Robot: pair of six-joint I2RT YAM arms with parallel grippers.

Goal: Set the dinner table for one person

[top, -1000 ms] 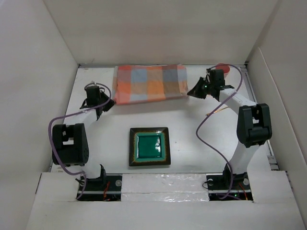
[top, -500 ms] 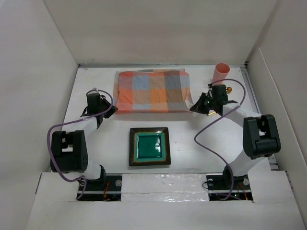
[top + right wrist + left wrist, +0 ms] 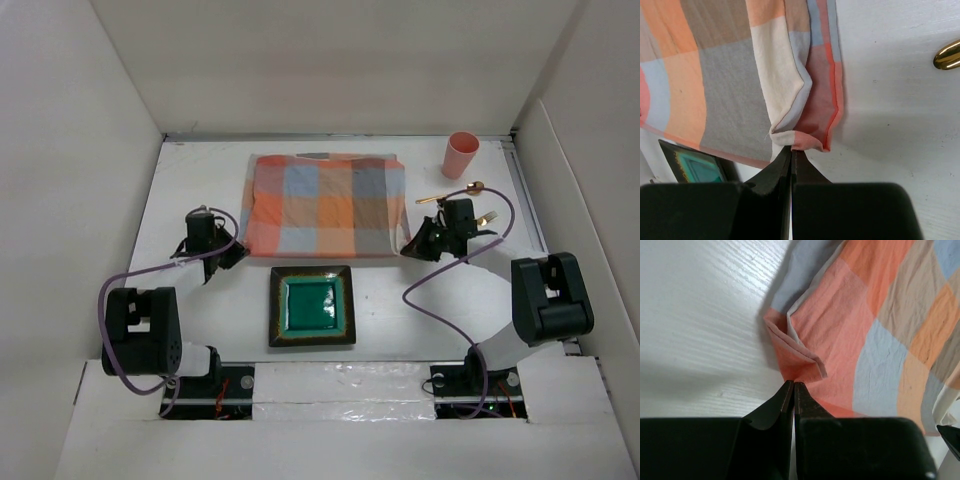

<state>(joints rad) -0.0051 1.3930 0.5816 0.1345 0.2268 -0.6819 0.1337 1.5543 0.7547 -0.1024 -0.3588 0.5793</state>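
Seen from above: a flat matte white bench [image 3: 230, 300], far larger than anything on it, filling the floor of a white enclosure. Upright white panels on its left, right and far sides.

On the far half of the bench, a checked cloth [image 3: 325, 205] in orange, grey and pale blue, spread nearly flat and a little askew. Just near of the cloth, at the middle of the bench, a square plate [image 3: 311, 306] with a dark rim and a teal centre; touching the cloth or not, impossible to tell. In the far right corner, an upright pink cup [image 3: 461, 154]. Near of the cup and just right of the cloth, a gold spoon [image 3: 450, 195] lying flat. At the cloth's far edge, a dark sliver too small to make out.

At the near edge, left arm [image 3: 145, 320] bent sharply at the elbow, forearm reaching far and rightward to the cloth's near left corner. Left jaws pressed together, low over the bench [image 3: 705, 315], pinching the folded-over corner of the cloth [image 3: 875, 340].

Right arm [image 3: 545, 300] with its elbow out by the right panel, forearm reaching far and leftward to the cloth's near right corner. Right jaws pressed together on that corner, fabric [image 3: 715, 75] puckered and bunched at the tips. In the right wrist view, a corner of the plate [image 3: 695, 167] showing beneath the cloth's edge on the left, and a gleam of the spoon [image 3: 947, 55] at the right edge.
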